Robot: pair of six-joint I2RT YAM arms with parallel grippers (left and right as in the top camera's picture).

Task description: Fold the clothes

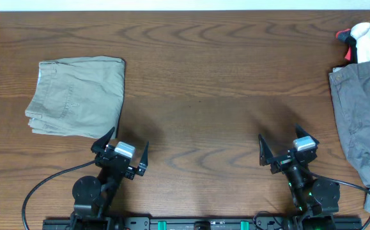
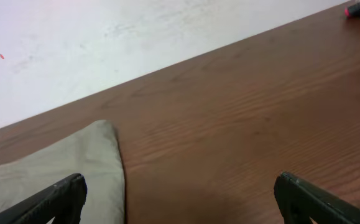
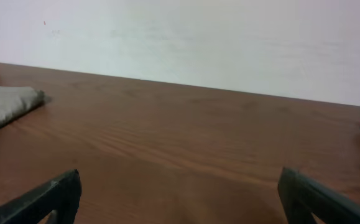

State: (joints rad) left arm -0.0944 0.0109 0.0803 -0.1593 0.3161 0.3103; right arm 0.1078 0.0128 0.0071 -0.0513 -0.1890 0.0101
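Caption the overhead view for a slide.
Left gripper and right gripper open near the table edge; beige shorts folded at left, grey shorts unfolded at far right.

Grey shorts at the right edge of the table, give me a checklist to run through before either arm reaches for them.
1. The left end effector is open and empty: ok.
2. The right end effector is open and empty: ok.
3. The grey shorts are wholly inside the overhead view: not ok, they run off its right edge.
4. They lie flat: not ok, rumpled.
5. The white-and-black garment is apart from them: cannot tell, it sits right at their top edge.
6. The folded beige shorts are out of the way: ok, far left.
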